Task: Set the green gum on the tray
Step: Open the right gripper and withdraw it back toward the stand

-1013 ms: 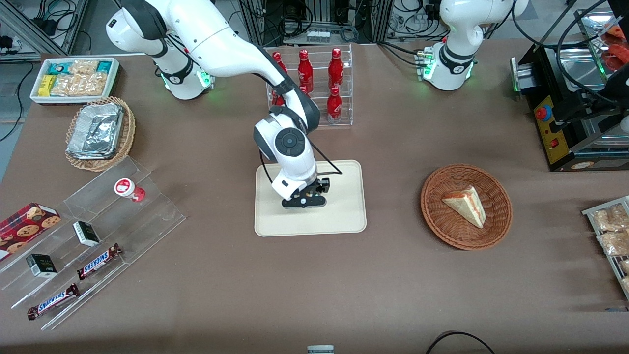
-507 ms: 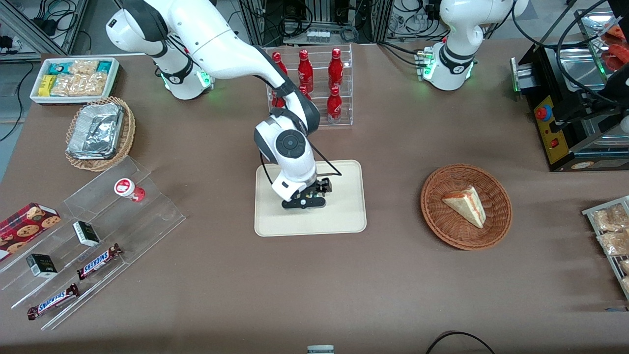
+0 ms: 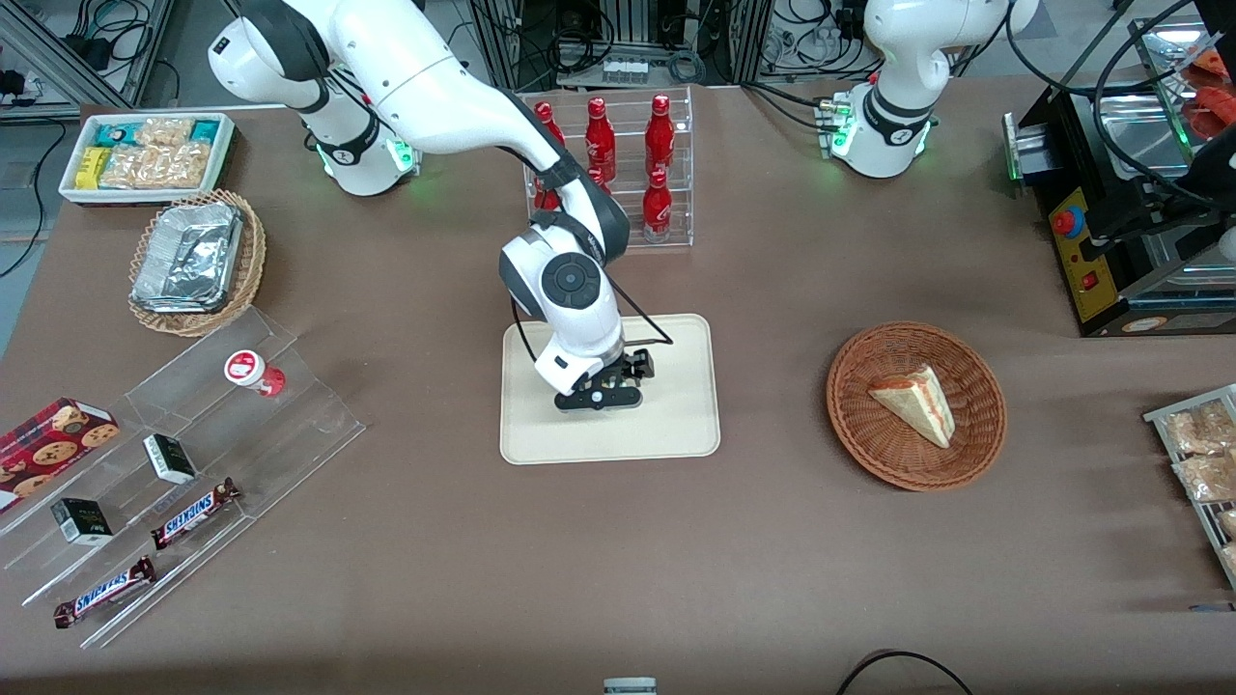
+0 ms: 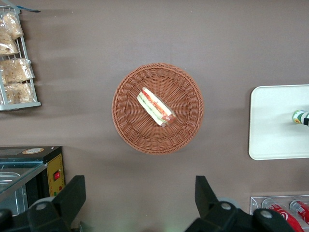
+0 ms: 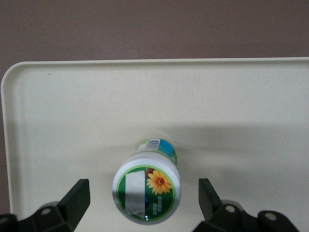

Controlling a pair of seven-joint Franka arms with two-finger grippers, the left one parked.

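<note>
Item 1, nearest the front camera: clear acrylic stepped rack (image 3: 183,483) toward my end of the brown bench (image 3: 618,560), holding two Snickers bars, small dark boxes and a red-lidded white canister (image 3: 253,371); not wanted.

Item 2: large flat cream-beige rectangular tray (image 3: 676,425) with a low raised rim, mid-bench. My hand (image 3: 601,398) hangs just above its middle, fingers spread wide and gripping nothing; in the right wrist view each finger (image 5: 73,200) stands well clear of the canister between them.

Item 3: green gum (image 5: 147,187), a small round white canister with a green-and-white flower lid and a blue-green label band. It stands upright on the tray, well inside the rim, apart from both fingers. The parked arm's wrist view catches it at the tray's edge of frame (image 4: 300,116). From the front my wrist hides it.

Judgement: placement looks done; the step in hand is withdrawal. To do it well I should lift straight up, fingers held wide, with no sideways drift until the tips are above the lid, since a narrow upright canister will tip at a slight knock.

Item 4: round brown wicker basket (image 3: 915,405) with a wedge sandwich, toward the parked arm's end.

Item 5, farthest: clear rack of red bottles (image 3: 618,164).
</note>
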